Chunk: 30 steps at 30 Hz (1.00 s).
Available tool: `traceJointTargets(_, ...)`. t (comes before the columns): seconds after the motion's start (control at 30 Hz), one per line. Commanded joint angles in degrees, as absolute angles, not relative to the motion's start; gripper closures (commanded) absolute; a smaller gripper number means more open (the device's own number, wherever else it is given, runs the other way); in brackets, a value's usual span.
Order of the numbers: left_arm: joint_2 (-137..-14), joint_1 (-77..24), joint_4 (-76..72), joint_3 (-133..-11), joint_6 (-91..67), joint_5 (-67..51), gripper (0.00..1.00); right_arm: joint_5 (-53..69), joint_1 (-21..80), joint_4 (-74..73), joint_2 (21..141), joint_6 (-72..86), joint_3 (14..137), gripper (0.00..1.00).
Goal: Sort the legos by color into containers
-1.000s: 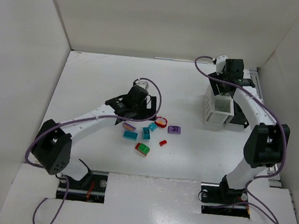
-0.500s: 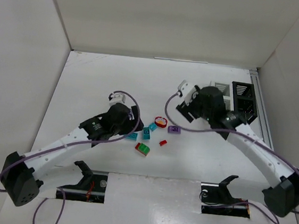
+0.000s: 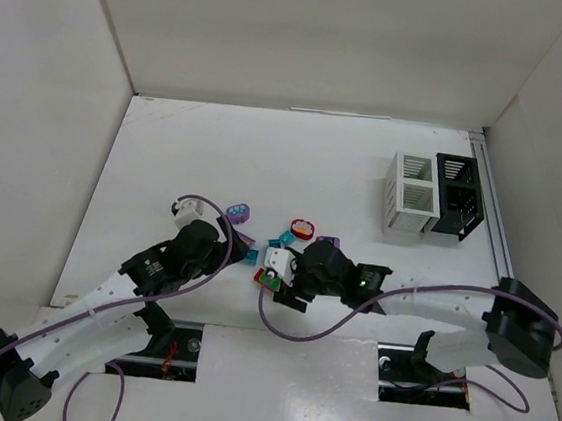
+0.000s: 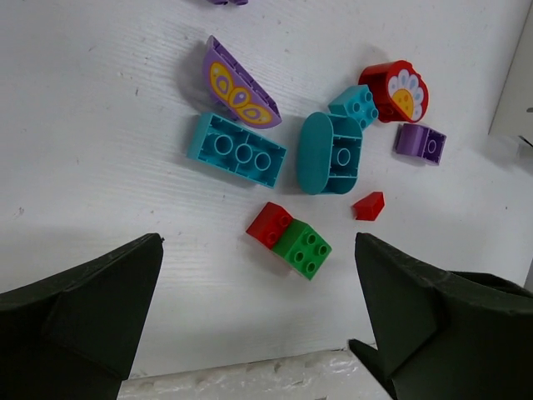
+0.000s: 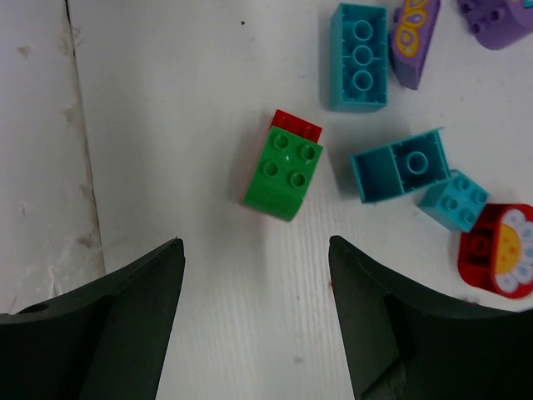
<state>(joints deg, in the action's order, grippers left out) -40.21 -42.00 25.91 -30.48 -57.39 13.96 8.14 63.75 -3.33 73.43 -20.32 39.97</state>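
The legos lie in a small pile near the table's front middle. The left wrist view shows a joined red-and-green brick [image 4: 290, 239], a long teal brick [image 4: 237, 150], a teal oval piece [image 4: 329, 154], a purple butterfly piece [image 4: 240, 85], a red flower piece [image 4: 394, 90], a small purple brick [image 4: 419, 142] and a tiny red piece [image 4: 368, 205]. My left gripper [image 4: 258, 250] is open and empty, just short of the red-and-green brick. My right gripper [image 5: 256, 250] is open and empty, just short of the same green brick [image 5: 283, 171]. The white bin [image 3: 410, 194] and black bin [image 3: 459, 194] stand side by side at the back right.
White walls close in the table on three sides. A loose purple piece [image 3: 240, 211] lies left of the pile. The table's front edge [image 4: 250, 379] is nearer to me than my left gripper. Both arms [image 3: 412, 300] stretch low over the front of the table.
My right arm has swung from the bins down to the near side of the pile. My left arm has pulled back toward the front left, and its gripper now sits at the pile's left.
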Motion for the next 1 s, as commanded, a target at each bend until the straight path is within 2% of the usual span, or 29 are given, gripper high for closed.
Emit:
traceJointTargets(0.0, -39.0, -41.9, 27.2, -30.1, -59.3, 15.7, 0.01, 4.5, 65.4, 6.1, 80.1, -15.9, 43.8, 0.26)
traceJointTargets(0.23, -38.0, -41.9, 27.4, -30.1, -58.8, 15.7, 0.01, -1.1, 65.4, 9.5, 85.7, -11.7, 44.9, 0.27)
traceJointTargets(0.43, -38.0, -41.9, 26.9, -29.6, -58.3, 15.7, 0.01, -0.4, 65.4, 10.0, 89.6, -11.2, 47.6, 0.28)
traceJointTargets(0.63, -36.4, -41.9, 27.4, -29.6, -58.8, 15.7, 0.01, -1.1, 66.5, 10.0, 91.2, -9.8, 47.6, 0.35)
traceJointTargets(0.7, -35.8, -41.9, 27.4, -29.1, -58.8, 15.7, 0.01, -1.8, 66.5, 10.0, 90.6, -9.8, 47.6, 0.40)
traceJointTargets(0.97, -34.7, -41.9, 27.9, -29.1, -58.8, 15.7, 0.01, -1.8, 67.1, 8.4, 91.1, -9.8, 48.3, 0.43)
